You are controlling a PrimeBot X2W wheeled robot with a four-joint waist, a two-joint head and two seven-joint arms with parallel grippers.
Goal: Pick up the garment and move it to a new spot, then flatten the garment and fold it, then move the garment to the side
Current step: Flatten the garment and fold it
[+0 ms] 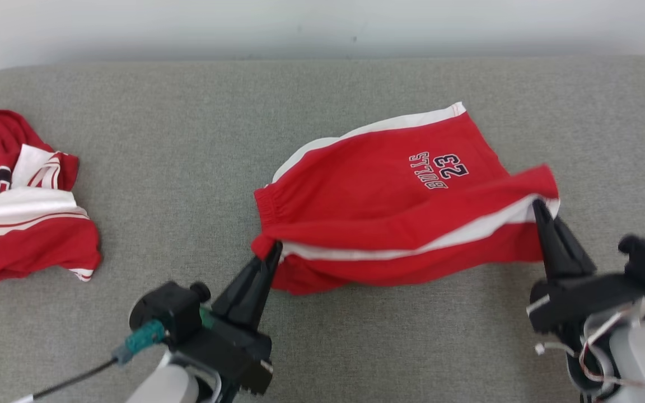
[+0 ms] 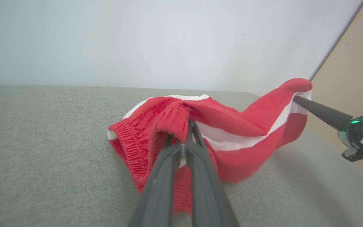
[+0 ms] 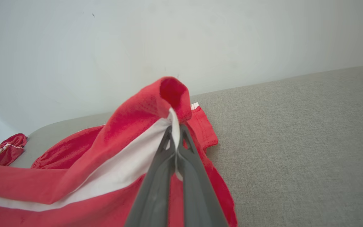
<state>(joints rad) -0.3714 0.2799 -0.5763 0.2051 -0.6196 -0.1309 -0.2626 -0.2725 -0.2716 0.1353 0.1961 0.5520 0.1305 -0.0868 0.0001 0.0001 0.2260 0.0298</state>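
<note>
The garment (image 1: 389, 184) is a pair of red shorts with white side stripes and "BULLS 23" print, lying in the middle of the grey cushion. My left gripper (image 1: 274, 250) is shut on the waistband corner at the garment's near left, seen pinched between the fingers (image 2: 186, 126) in the left wrist view. Over on the right, my right gripper (image 1: 537, 206) is shut on the hem corner, where red and white cloth (image 3: 172, 104) bunches over its tips (image 3: 175, 129). The near edge hangs lifted between both grippers; the far part rests on the cushion. The right gripper (image 2: 296, 99) also appears in the left wrist view.
A second red and white garment (image 1: 20, 207) lies crumpled at the cushion's left edge, also visible as a small heap (image 3: 2, 153) in the right wrist view. The grey cushion (image 1: 188, 140) ends at a pale wall behind. A beige surface (image 2: 354, 63) lies past its right end.
</note>
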